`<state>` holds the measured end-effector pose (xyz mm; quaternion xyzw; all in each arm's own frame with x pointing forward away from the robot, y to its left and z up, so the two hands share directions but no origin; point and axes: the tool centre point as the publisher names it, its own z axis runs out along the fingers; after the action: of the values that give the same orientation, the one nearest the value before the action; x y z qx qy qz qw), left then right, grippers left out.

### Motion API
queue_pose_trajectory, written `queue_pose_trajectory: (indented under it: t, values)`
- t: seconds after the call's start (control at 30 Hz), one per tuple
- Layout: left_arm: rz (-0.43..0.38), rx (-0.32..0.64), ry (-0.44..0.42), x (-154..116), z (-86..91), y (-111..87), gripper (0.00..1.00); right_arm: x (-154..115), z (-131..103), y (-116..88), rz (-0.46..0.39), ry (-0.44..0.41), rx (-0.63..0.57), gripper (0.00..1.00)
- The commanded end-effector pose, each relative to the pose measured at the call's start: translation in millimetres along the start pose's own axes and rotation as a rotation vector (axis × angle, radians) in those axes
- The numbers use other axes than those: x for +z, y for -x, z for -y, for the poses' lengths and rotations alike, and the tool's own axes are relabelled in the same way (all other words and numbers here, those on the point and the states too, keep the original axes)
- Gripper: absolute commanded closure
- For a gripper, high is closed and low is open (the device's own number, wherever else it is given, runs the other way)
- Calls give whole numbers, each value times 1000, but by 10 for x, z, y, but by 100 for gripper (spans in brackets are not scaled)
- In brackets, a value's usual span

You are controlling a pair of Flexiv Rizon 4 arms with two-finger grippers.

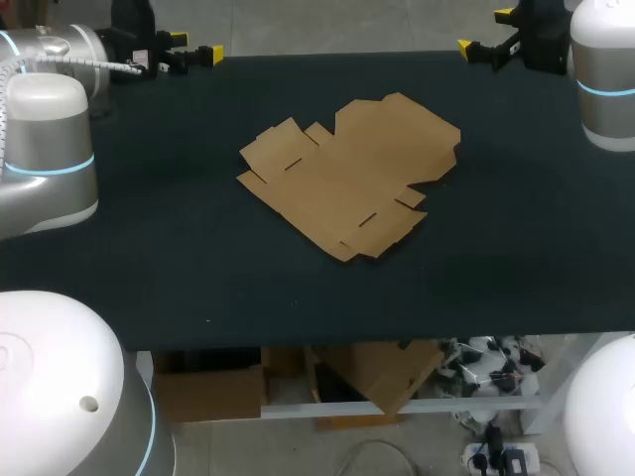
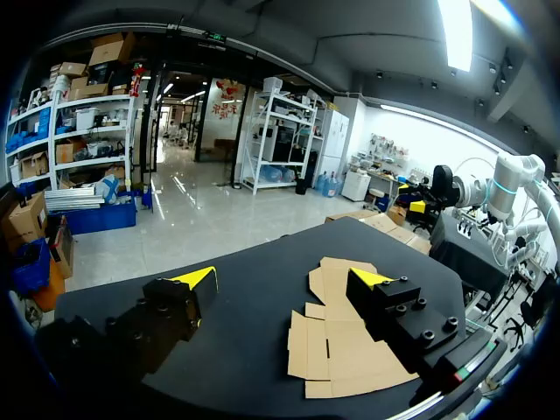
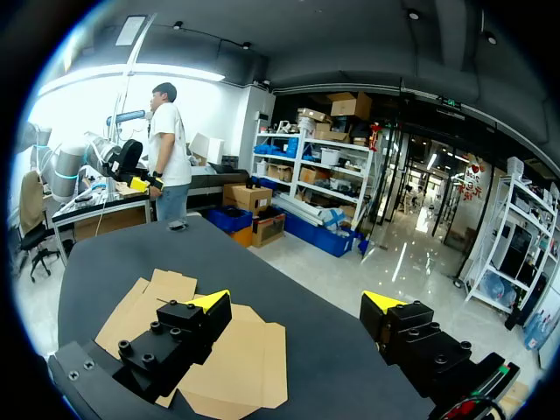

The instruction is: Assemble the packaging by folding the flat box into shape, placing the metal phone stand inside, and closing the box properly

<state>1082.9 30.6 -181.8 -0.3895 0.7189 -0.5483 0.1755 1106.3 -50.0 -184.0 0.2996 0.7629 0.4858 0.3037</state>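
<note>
Head view: flat box [image 1: 349,177] well apart from left gripper [image 1: 195,47] and right gripper [image 1: 484,30], both with fingers spread.

A flat brown cardboard box [image 1: 352,177] lies unfolded on the dark table [image 1: 516,248].

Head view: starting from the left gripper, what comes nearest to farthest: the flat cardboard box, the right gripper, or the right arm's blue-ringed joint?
From the left gripper:
1. flat cardboard box, lying mid-table.
2. right gripper, at the table's far edge, right side.
3. right arm's blue-ringed joint, further right, past that gripper.
</note>
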Motion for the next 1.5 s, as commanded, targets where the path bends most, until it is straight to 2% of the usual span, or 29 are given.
queue_pose_trajectory:
  t: [0.03, 0.9, 1.3, 1.5]
  values:
    - [2, 0, 0, 6, 0, -1, 0, -8, 4, -6, 2, 3, 0, 0]
    - [2, 0, 0, 6, 0, -1, 0, -8, 4, -6, 2, 3, 0, 0]
    - [-4, -123, 109, -116, -1, -55, 0, -98, -49, -130, -36, -135, 112, 0]
    - [-13, -171, 186, -204, -76, -133, 0, -196, 42, -227, -41, -189, 202, 0]
